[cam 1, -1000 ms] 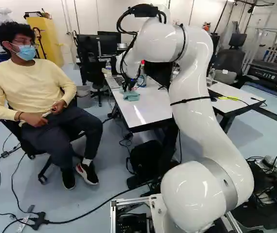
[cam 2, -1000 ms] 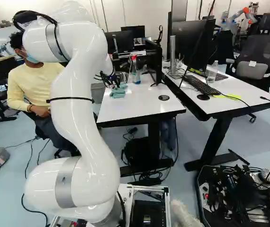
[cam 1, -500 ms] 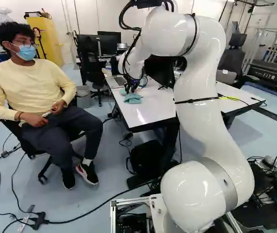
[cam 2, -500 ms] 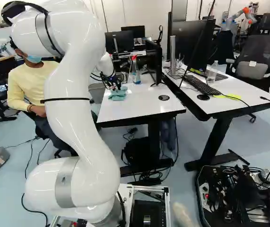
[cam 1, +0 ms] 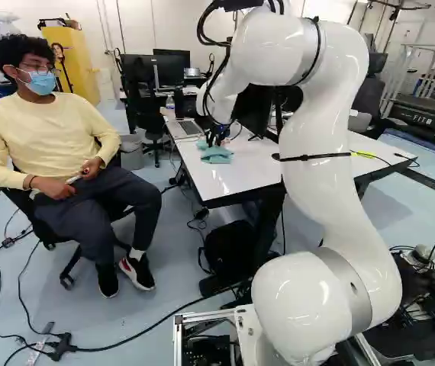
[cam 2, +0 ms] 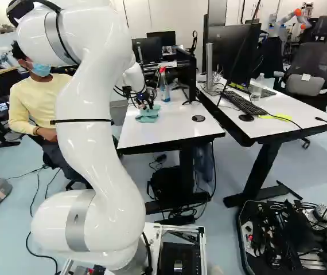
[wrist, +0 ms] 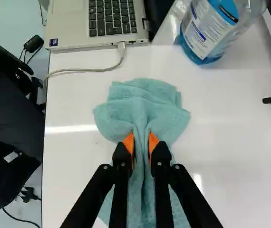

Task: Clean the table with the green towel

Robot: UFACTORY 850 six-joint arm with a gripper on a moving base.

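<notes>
My gripper (cam 1: 216,139) is over the far part of the white table (cam 1: 240,169) in the left base view, down at the green towel (cam 1: 217,155). The wrist view shows the gripper (wrist: 141,147) shut on a pinched ridge of the towel (wrist: 142,107), an orange pad at each side of the fold. The cloth lies bunched on the table top (wrist: 221,156), spreading ahead of the fingers and back beneath them.
Ahead of the towel stand a laptop (wrist: 92,23) with its cable and a bottle with blue liquid (wrist: 209,28). A monitor (cam 2: 186,74) stands at the table's right. A seated person is beside the table's left edge. Another robot (cam 2: 289,20) is far back.
The arm has shifted right in the left base view, and the gripper has moved a little right over the table with the towel in it. The base has stayed put.
</notes>
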